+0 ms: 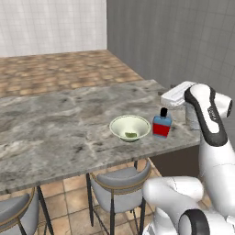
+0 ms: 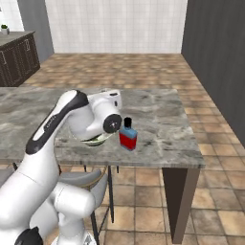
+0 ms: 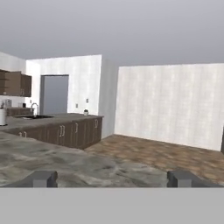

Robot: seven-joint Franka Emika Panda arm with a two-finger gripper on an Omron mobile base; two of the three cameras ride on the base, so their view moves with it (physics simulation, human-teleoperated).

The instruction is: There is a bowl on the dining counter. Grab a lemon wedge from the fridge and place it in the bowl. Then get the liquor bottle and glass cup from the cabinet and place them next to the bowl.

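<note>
Marbled bench carries the bowl with the liquor bottle just beside it; fingers stand wide, holding nothing.

In the right base view the arm's white wrist and hand covered nearly all of the bowl, leaving a thin pale rim at the centre left of the frame. The left base view showed a small yellowish piece inside the bowl, too small to identify. At the centre right of that view, the greyish shape above the surface was part of the arm itself. The surface ran off the left edge of both base views. In the hand view, only the tops of the fingers rose at the bottom.
</note>
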